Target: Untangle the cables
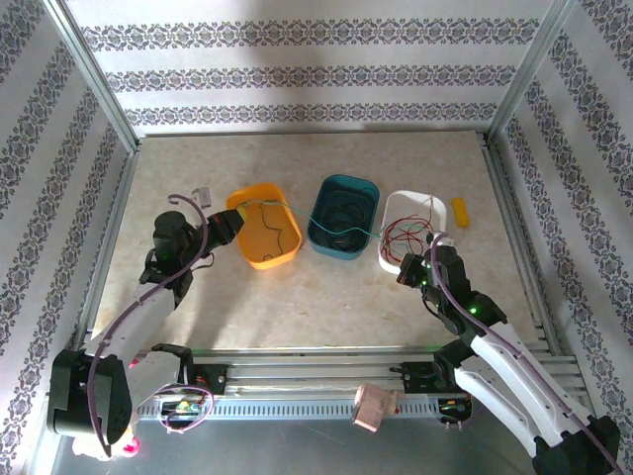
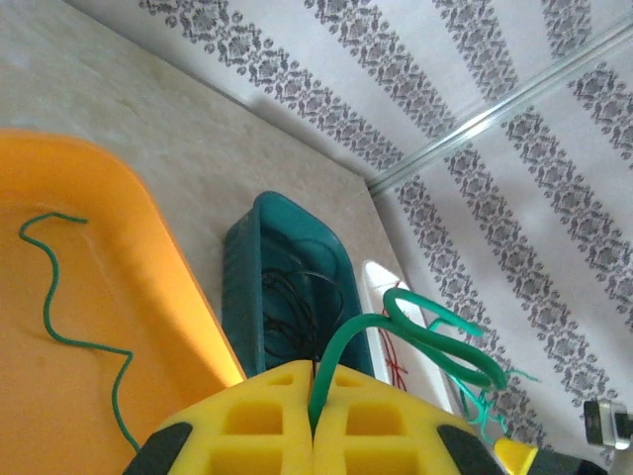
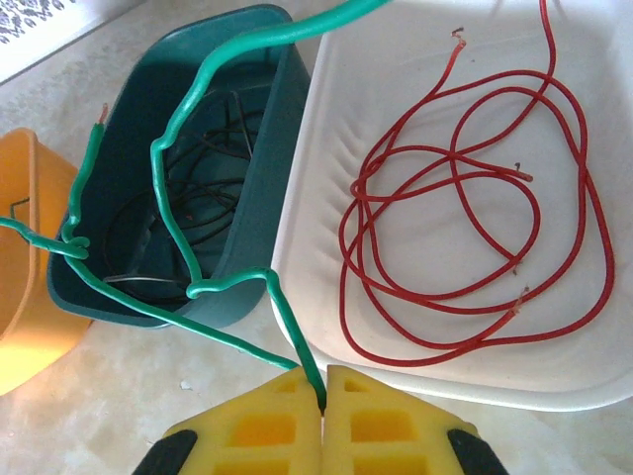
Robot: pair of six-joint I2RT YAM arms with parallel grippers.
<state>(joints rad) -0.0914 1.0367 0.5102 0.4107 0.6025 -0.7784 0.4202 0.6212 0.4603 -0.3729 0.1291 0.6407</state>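
A beige, marbled table (image 1: 297, 307) is bounded at its near edge by a slotted metal rail (image 1: 297, 368), on which a pale pink box (image 1: 374, 407) is seated; any marking on it is too small to be read.

Just beyond the rail, the left gripper (image 2: 315, 416) is seen at the far left rim of an orange bin (image 1: 287, 259), and the right gripper (image 3: 323, 396) at the near edge of a white bin (image 1: 415, 194). The yellow jaws of each are closed, with one end of a green cable (image 3: 247, 42) pinched between them. This cable is strung between the two grippers, kinked and looped, above a teal bin (image 1: 331, 250) that stands between the orange and white bins.

A second green cable (image 2: 94, 344) lies wavy on the floor of the orange bin. Black cables (image 1: 341, 213) are coiled inside the teal bin, and red cables (image 1: 406, 236) are looped loosely in the white bin.

A small grey object (image 1: 205, 193) lies just left of the orange bin, and a yellow piece (image 1: 460, 213) just right of the white bin.

The table is enclosed by aluminium posts (image 1: 94, 74) and walls (image 1: 316, 59) papered in white with grey ornamental stripes.
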